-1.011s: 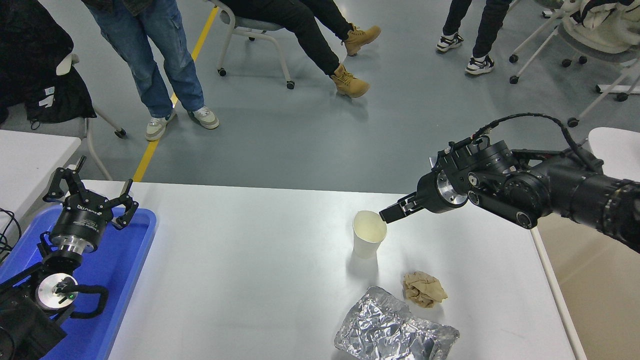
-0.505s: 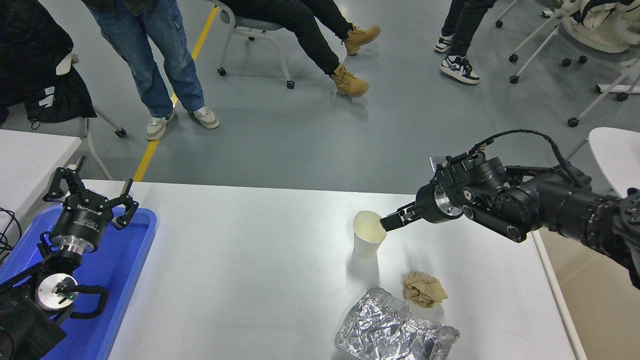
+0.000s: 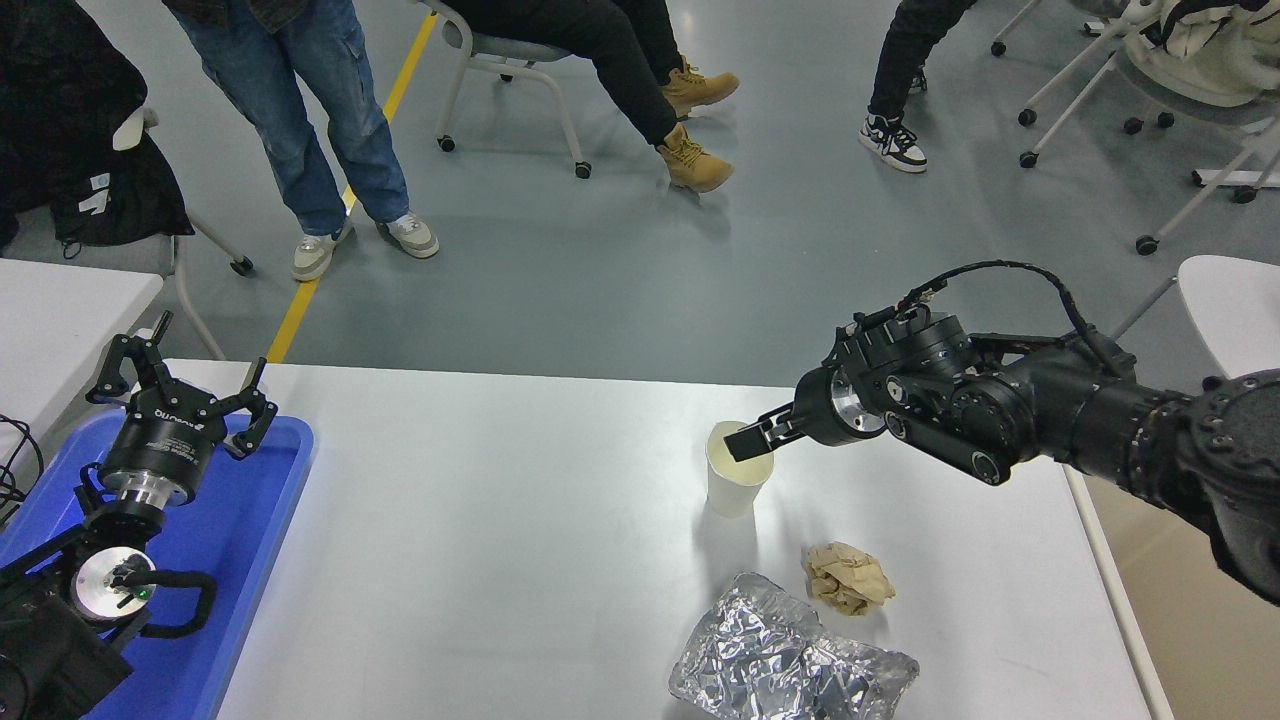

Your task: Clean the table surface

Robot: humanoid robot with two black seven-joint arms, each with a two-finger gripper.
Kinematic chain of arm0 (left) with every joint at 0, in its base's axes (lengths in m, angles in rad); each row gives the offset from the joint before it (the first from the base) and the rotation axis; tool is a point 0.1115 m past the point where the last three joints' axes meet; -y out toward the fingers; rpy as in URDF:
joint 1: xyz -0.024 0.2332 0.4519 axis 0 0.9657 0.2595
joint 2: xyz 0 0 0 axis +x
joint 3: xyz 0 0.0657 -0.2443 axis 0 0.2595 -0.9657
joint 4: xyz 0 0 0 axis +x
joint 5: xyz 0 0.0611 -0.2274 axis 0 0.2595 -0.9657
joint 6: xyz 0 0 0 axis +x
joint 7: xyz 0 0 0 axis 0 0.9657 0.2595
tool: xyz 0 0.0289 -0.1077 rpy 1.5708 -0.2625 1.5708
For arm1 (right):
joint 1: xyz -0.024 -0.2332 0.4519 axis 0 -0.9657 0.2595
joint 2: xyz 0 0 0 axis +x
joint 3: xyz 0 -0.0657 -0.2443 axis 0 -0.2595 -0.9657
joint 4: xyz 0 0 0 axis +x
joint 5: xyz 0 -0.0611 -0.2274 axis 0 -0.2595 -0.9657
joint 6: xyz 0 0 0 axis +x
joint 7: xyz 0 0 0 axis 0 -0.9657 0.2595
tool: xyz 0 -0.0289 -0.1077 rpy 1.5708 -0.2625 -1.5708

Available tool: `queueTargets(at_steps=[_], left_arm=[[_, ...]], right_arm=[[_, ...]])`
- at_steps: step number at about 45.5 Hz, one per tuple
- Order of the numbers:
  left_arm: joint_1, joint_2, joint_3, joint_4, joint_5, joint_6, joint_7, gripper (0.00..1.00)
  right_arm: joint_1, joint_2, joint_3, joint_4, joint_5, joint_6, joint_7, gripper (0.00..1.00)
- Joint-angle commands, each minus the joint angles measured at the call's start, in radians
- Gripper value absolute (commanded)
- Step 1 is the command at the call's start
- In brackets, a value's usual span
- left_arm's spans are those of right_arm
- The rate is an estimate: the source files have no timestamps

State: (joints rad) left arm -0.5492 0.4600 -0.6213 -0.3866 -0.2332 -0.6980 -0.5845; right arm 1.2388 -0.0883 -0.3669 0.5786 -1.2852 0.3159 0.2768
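Observation:
The table surface (image 3: 480,560) is a wide glossy white top. On its right half stand a white paper cup (image 3: 738,482), upright and empty-looking, a crumpled brown paper ball (image 3: 848,578) and a crumpled sheet of silver foil (image 3: 785,658) at the front edge. My right gripper (image 3: 747,441) comes in from the right, and its tip lies over the cup's mouth at the right rim. I cannot see whether it touches the cup. My left gripper (image 3: 185,380) is open and empty, parked at the lower left.
A blue plastic tray (image 3: 255,520) lies at the table's left end under the left arm. Smaller white tabletops show at the left (image 3: 60,310) and right (image 3: 1235,300) edges. Several people's legs and wheeled chairs (image 3: 510,70) are on the floor beyond the far edge.
My right gripper has moved left and slightly down, from just right of the cup to over its mouth. The cup and the left arm have not moved. People's feet shifted.

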Motion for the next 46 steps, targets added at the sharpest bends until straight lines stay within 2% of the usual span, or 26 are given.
queueTargets(at_steps=[1, 4, 16, 24, 33, 46], left_arm=[[0.0, 0.0, 0.0, 0.0, 0.0, 0.0, 0.0, 1.0], [0.0, 0.0, 0.0, 0.0, 0.0, 0.0, 0.0, 1.0], [0.0, 0.0, 0.0, 0.0, 0.0, 0.0, 0.0, 1.0], [0.0, 0.0, 0.0, 0.0, 0.0, 0.0, 0.0, 1.0], [0.0, -0.001, 0.0, 0.0, 0.0, 0.0, 0.0, 1.0], [0.0, 0.0, 0.0, 0.0, 0.0, 0.0, 0.0, 1.0]], right_arm=[[-0.042, 0.015, -0.032, -0.052, 0.0, -0.041, -0.001, 0.94], [-0.047, 0.015, -0.056, -0.057, 0.0, -0.058, 0.001, 0.92], [-0.062, 0.015, -0.083, -0.072, 0.0, -0.084, 0.013, 0.72], [-0.059, 0.015, -0.086, -0.072, 0.0, -0.089, 0.016, 0.31], [-0.062, 0.015, -0.087, -0.071, -0.002, -0.089, 0.027, 0.0], [-0.056, 0.018, -0.089, -0.072, -0.006, -0.089, 0.082, 0.0]])
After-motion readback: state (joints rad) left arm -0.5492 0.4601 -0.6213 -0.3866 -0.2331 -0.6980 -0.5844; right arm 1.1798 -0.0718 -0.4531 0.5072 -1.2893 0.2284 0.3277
